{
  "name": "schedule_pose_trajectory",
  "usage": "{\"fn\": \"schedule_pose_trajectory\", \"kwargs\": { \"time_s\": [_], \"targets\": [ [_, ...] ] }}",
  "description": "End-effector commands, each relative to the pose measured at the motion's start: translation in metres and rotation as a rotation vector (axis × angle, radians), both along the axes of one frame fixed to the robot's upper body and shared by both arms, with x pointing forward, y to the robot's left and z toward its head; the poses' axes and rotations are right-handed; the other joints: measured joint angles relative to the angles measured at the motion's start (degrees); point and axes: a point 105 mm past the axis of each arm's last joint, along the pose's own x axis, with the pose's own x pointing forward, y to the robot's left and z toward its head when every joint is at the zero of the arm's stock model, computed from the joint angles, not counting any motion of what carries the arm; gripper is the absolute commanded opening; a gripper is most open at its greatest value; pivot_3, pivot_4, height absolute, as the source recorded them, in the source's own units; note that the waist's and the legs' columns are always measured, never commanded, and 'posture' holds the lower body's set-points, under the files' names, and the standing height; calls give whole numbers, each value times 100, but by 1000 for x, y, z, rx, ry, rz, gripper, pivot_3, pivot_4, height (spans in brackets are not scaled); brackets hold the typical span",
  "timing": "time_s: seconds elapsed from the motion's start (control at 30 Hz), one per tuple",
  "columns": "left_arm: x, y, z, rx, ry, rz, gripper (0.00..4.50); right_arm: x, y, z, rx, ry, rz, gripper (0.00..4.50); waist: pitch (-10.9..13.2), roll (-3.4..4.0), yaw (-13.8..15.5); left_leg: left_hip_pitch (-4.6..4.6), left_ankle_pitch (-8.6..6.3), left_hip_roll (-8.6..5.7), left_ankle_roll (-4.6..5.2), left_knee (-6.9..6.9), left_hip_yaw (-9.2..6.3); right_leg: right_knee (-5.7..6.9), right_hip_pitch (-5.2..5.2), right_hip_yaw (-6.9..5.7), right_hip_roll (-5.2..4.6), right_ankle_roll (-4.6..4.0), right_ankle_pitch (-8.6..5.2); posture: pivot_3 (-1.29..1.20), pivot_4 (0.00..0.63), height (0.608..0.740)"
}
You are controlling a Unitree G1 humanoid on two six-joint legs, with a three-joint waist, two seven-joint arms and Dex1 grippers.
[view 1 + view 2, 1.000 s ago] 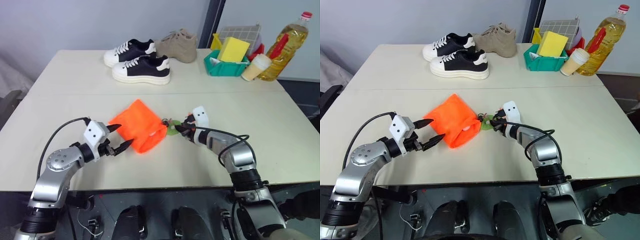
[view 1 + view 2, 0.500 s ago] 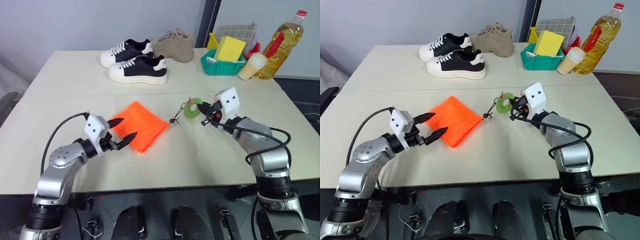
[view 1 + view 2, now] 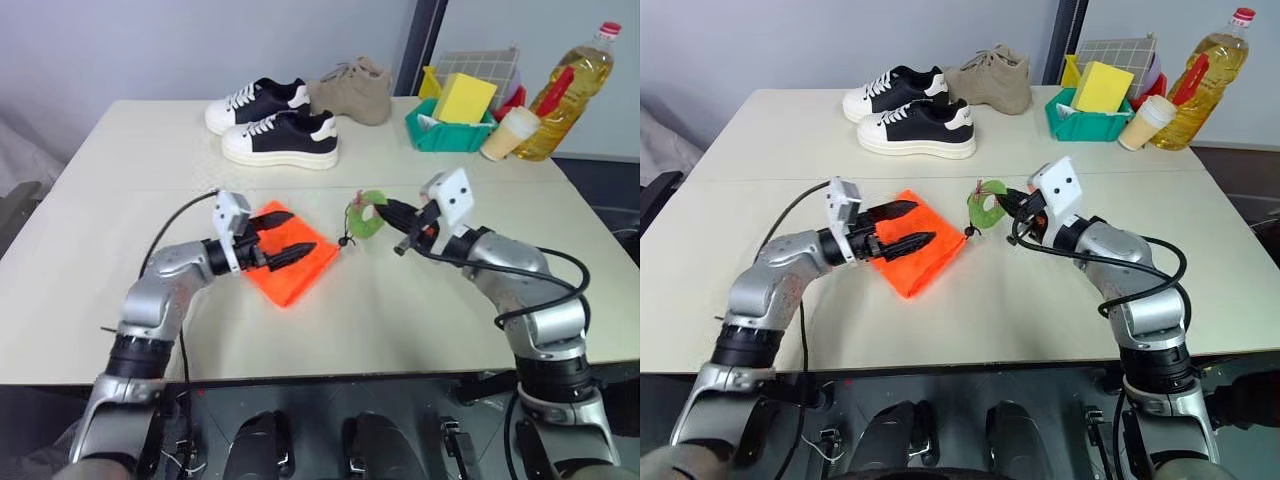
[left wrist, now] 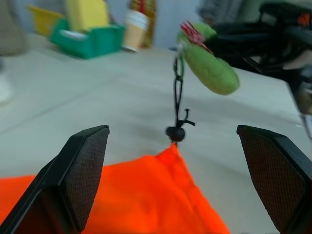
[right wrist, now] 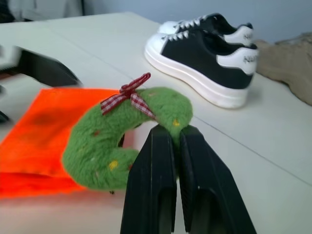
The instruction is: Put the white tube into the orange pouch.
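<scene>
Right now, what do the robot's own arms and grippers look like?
Both arms are silver-grey metal with rounded joints and a loose black cable looping along each. Each wrist carries a small white box. The left gripper and right gripper each have two black pointed fingers, whose inner pads show a fine mesh texture.

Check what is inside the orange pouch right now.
Nothing can be seen inside: the orange pouch lies flat on the table, its cord's green tag pinched by the right gripper. Opaque fabric hides any contents.
</scene>
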Motion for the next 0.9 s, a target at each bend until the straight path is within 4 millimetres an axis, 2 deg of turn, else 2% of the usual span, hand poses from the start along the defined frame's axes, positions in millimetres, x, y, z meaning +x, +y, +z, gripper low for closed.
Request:
{"fn": "schedule_pose_trajectory", "kwargs": {
  "time_s": [0.03,0.3,0.47,0.67,0.9],
  "targets": [
    [11,0,5,41,-42,-22,4486,-5,-9,12,-34,-80,-44,0,0,0,0,-1,0,0,0,-1,0,0,-1,0,0,0,0,0,150,740],
    [17,0,1,60,-53,-32,4486,-11,-30,5,-86,-89,-116,0,1,-1,-7,-2,0,1,1,-2,-1,-2,-3,2,-2,1,-1,0,150,740],
    [16,-6,-1,72,-49,-54,4486,-8,-43,12,-125,-138,-175,0,1,-2,-5,-2,-1,0,1,0,-2,-2,-1,3,-2,1,-1,0,150,740],
    [16,-17,-6,65,-37,-88,4486,-11,-38,13,-151,-169,-154,0,1,-2,3,-2,0,0,1,1,-2,-1,-1,3,-1,1,-1,0,150,740],
    [23,-32,-6,92,-85,-101,4486,-17,-20,14,-148,-182,-90,0,1,-3,14,-2,0,-1,2,3,-2,-2,0,1,0,1,-1,0,150,740]
  ]
}}
